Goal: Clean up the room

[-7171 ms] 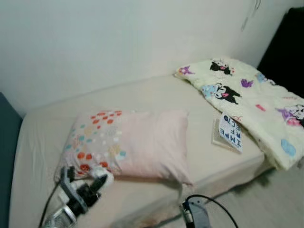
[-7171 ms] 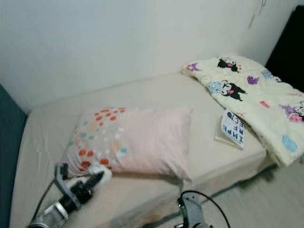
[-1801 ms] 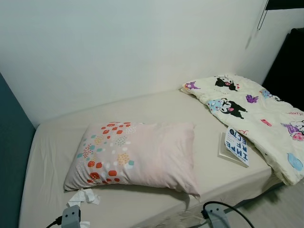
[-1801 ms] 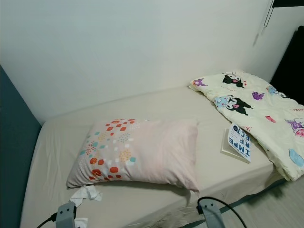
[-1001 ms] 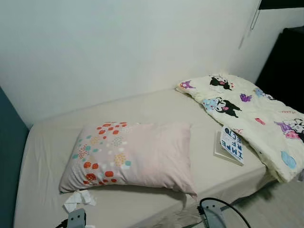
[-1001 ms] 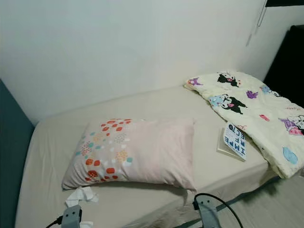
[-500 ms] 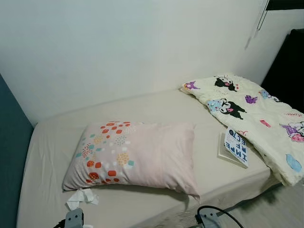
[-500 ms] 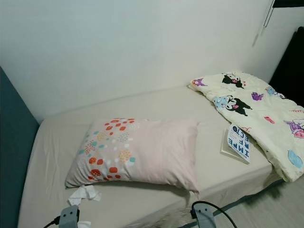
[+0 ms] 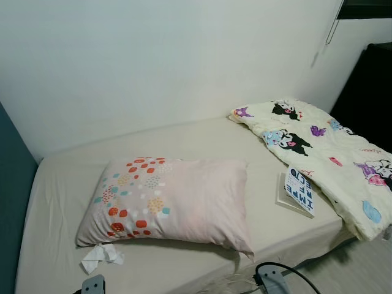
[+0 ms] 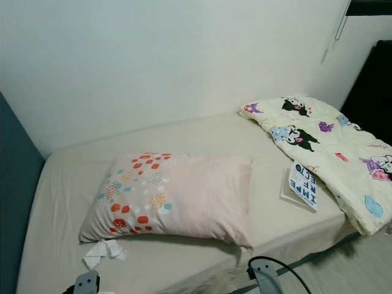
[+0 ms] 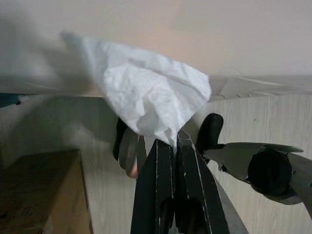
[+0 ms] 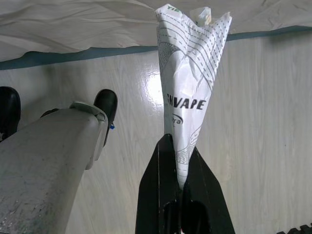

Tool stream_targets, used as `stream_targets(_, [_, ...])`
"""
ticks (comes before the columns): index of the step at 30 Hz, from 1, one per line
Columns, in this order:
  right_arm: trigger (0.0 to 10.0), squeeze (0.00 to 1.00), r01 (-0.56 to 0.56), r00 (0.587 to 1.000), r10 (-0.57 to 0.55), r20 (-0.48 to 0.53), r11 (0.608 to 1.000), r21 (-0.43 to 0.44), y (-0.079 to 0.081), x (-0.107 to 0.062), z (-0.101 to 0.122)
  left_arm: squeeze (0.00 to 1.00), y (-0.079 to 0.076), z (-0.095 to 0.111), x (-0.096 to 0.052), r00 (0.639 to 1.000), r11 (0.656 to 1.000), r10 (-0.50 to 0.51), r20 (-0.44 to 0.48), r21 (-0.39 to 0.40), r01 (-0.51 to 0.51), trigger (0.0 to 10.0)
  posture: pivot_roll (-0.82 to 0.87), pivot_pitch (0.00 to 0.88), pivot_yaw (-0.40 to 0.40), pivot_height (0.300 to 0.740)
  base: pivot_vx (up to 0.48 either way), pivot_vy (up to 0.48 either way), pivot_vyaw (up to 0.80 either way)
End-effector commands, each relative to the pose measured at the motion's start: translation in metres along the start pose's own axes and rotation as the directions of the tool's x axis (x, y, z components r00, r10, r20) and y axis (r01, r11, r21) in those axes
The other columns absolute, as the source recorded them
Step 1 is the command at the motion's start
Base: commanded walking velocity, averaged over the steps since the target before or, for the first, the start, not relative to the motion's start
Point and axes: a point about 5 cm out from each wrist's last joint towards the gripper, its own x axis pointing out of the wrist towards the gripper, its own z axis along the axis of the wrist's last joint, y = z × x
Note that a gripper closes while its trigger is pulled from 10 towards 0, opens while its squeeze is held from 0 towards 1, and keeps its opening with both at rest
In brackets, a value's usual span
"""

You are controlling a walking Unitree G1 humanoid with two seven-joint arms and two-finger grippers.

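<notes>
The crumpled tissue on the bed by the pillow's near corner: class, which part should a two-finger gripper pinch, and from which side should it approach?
Probably pinch a raised fold at the middle of the tissue, coming down from above on the near side. It lies loose and crumpled on the sheet, so a ridge gives the jaws something to close on. The pillow sits just behind it and would likely crowd an approach from the wall side.

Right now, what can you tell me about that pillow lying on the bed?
The pillow is a soft, plump rectangle in pale pink fabric, with a patch of red, orange, teal and yellow dots at its end toward the robot's left. It lies flat on the beige bed sheet, long side across the bed, with a shadow under its near edge. A crumpled white tissue lies right by its near dotted corner.
</notes>
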Motion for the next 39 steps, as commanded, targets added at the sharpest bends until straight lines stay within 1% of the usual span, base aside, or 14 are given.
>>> stream_targets(1, [10.0,0.00,-0.017,1.000,0.017,-0.017,1.000,0.016,0.006,0.000,-0.007,0.00,0.001,-0.006,-0.001,1.000,1.000,0.000,-0.028,0.020,0.001,10.0,-0.02,0.000,-0.052,0.740,0.000,0.000,0.00])
stream_targets(4, [10.0,0.00,-0.033,0.999,0.033,-0.036,0.999,0.011,0.012,-0.001,-0.013,0.00,0.003,-0.007,-0.002,1.000,1.000,0.000,-0.029,0.025,0.000,10.0,-0.02,0.000,-0.050,0.740,0.000,0.000,0.00])
stream_targets(7, [10.0,0.00,-0.035,0.999,0.036,-0.041,0.999,0.011,0.013,-0.001,-0.015,0.00,0.005,-0.007,-0.002,1.000,1.000,0.001,-0.030,0.026,-0.001,10.0,-0.02,0.000,-0.050,0.740,0.000,0.000,0.00])
stream_targets(10, [10.0,0.00,-0.037,0.998,0.037,-0.047,0.999,0.014,0.021,-0.001,-0.018,0.00,0.005,-0.008,-0.002,1.000,1.000,0.002,-0.030,0.027,-0.001,10.0,-0.02,0.000,-0.047,0.740,0.000,0.000,0.00])
stream_targets(11, [10.0,0.00,-0.038,0.998,0.039,-0.048,0.999,0.015,0.025,-0.001,-0.019,0.00,0.005,-0.007,-0.002,1.000,1.000,0.001,-0.030,0.028,0.000,10.0,-0.02,0.000,-0.047,0.740,0.000,0.000,0.00])
stream_targets(12, [10.0,0.00,-0.038,0.998,0.039,-0.048,0.999,0.015,0.025,-0.001,-0.019,0.00,0.005,-0.007,-0.002,1.000,1.000,0.001,-0.030,0.028,0.000,10.0,-0.02,0.000,-0.047,0.740,0.000,0.000,0.00])
stream_targets(15, [10.0,0.00,-0.042,0.999,0.043,-0.021,0.999,0.026,0.032,0.000,-0.016,0.00,-0.001,-0.005,-0.001,1.000,0.999,-0.014,-0.023,0.035,0.015,10.0,-0.01,0.000,-0.055,0.740,0.000,0.000,0.00])
stream_targets(19, [10.0,0.00,-0.042,0.999,0.042,-0.014,0.999,0.015,0.031,0.000,-0.014,0.00,-0.003,-0.003,0.000,1.000,0.999,-0.018,-0.018,0.033,0.019,10.0,-0.01,0.000,-0.055,0.740,0.000,0.000,0.53])
stream_targets(20, [10.0,0.00,-0.035,0.999,0.035,-0.011,0.999,-0.001,0.029,0.000,-0.012,0.00,-0.004,-0.002,0.000,1.000,0.999,-0.021,-0.014,0.031,0.022,10.0,-0.01,0.000,-0.054,0.740,0.000,0.000,0.70])
stream_targets(22, [10.0,0.00,-0.027,1.000,0.027,-0.003,1.000,-0.005,0.027,0.000,-0.009,0.00,-0.004,-0.001,0.001,1.000,0.999,-0.025,-0.013,0.033,0.026,10.0,-0.01,0.000,-0.047,0.740,0.000,0.000,0.70])
stream_targets(27, [10.0,0.00,-0.016,1.000,0.016,0.014,1.000,-0.003,0.023,0.001,-0.003,0.00,-0.003,-0.001,0.000,0.999,0.999,-0.028,-0.023,0.043,0.029,10.0,-0.02,0.000,-0.044,0.740,0.000,0.000,0.70])
stream_targets(28, [10.0,0.00,-0.010,1.000,0.010,0.015,1.000,-0.003,0.020,0.001,-0.002,0.00,-0.003,-0.002,0.000,0.999,0.999,-0.026,-0.027,0.044,0.027,10.0,-0.02,0.000,-0.044,0.740,0.000,0.000,0.71])
stream_targets(32, [10.0,0.00,-0.003,1.000,0.003,0.008,1.000,-0.008,0.014,0.000,-0.005,0.00,-0.002,-0.004,0.000,0.999,0.999,-0.030,-0.033,0.032,0.031,10.0,-0.02,0.000,-0.047,0.740,0.000,0.000,0.70])
stream_targets(39, [10.0,0.00,-0.002,1.000,0.002,-0.001,1.000,-0.006,0.010,-0.001,-0.010,0.00,-0.003,-0.007,-0.001,0.998,0.999,-0.045,-0.044,0.023,0.046,10.0,-0.03,0.000,-0.044,0.740,0.000,0.000,0.70])
